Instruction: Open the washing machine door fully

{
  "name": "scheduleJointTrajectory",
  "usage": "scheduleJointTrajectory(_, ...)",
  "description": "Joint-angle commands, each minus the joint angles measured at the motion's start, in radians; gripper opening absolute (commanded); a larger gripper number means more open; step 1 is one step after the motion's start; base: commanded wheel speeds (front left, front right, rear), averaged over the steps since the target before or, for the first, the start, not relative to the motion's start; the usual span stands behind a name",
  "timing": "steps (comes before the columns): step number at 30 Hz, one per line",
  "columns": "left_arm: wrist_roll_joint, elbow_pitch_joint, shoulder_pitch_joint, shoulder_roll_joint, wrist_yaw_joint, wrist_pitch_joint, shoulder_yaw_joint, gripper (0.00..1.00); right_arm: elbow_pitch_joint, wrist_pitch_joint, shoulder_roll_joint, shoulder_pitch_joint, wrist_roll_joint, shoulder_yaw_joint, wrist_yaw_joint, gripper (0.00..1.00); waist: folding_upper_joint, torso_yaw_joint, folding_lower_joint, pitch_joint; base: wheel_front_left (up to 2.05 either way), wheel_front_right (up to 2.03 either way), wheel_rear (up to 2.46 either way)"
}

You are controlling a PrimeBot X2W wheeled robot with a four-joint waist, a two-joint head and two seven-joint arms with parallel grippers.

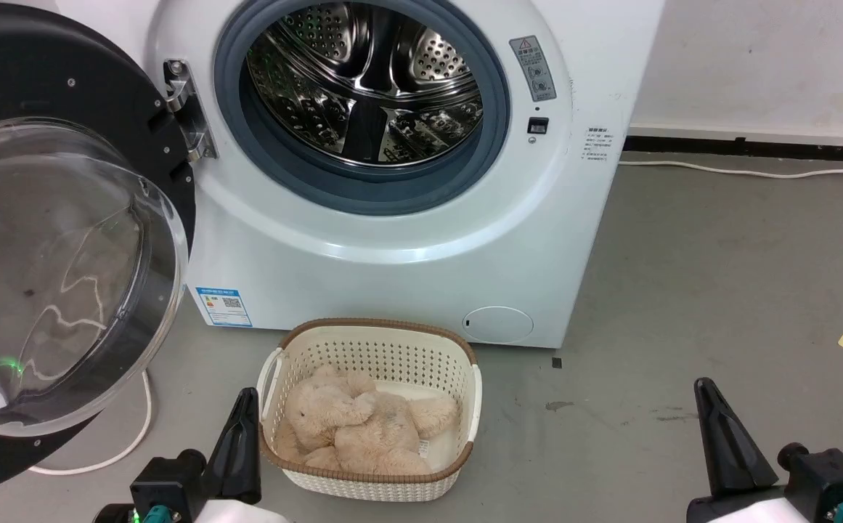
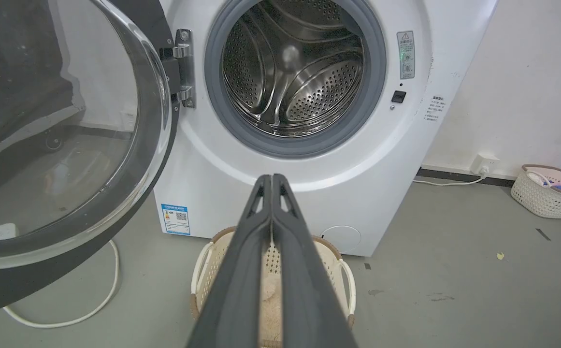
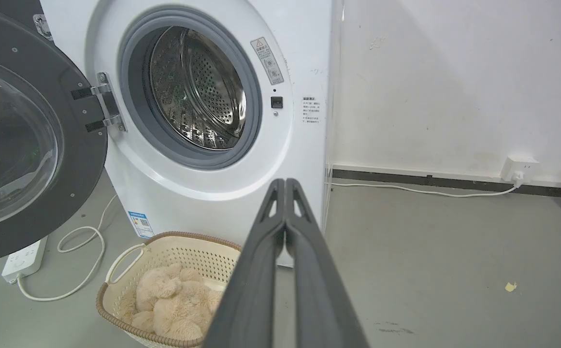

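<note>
Left end effector [image 2: 271, 180] and right end effector [image 3: 285, 182] both pinched closed, empty, low and near. Door [image 1: 65, 240] stands wide open, left of washing machine [image 1: 406, 254] (drum exposed). Opening looks finished; at most a small outward push remains.

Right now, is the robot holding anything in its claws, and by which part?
Nothing. The left claw and right claw are both shut on empty air, apart from the washing machine door, which stands open.
</note>
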Motion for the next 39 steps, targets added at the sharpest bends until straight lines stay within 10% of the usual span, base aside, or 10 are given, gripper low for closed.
scheduleJointTrajectory(1, 0.015, 0.000, -0.005, -0.009, -0.007, 0.008, 0.008, 0.00, 0.001, 0.003, 0.000, -0.008, -0.008, 0.001, 0.000, 0.00, 0.0000, 0.000, 0.0000, 0.000, 0.00, 0.00, 0.00)
scheduleJointTrajectory(39, 0.131, 0.002, -0.023, -0.065, -0.066, 0.074, 0.089, 0.00, 0.007, 0.069, 0.001, -0.038, -0.041, 0.004, 0.000, 0.00, 0.0000, -0.006, 0.0000, 0.003, 0.00, 0.00, 0.00)
